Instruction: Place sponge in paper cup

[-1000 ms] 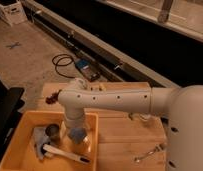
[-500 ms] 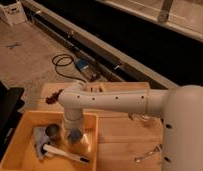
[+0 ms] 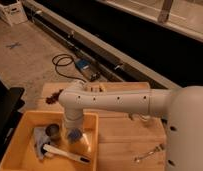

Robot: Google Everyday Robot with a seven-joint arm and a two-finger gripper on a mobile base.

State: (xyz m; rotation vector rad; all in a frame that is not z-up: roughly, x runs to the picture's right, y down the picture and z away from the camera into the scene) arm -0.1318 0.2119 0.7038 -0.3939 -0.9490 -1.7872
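Inside yellow bin, jaws closed, empty, dark can & cloth close by, white utensil nr.

Gripper, standing low in the yellow bin on the worktop: jaws spread wide a second ago, half drawn in midway, now closed tight. Sponge: none between the jaws, the gripper's own blue patch showing under the wrist.
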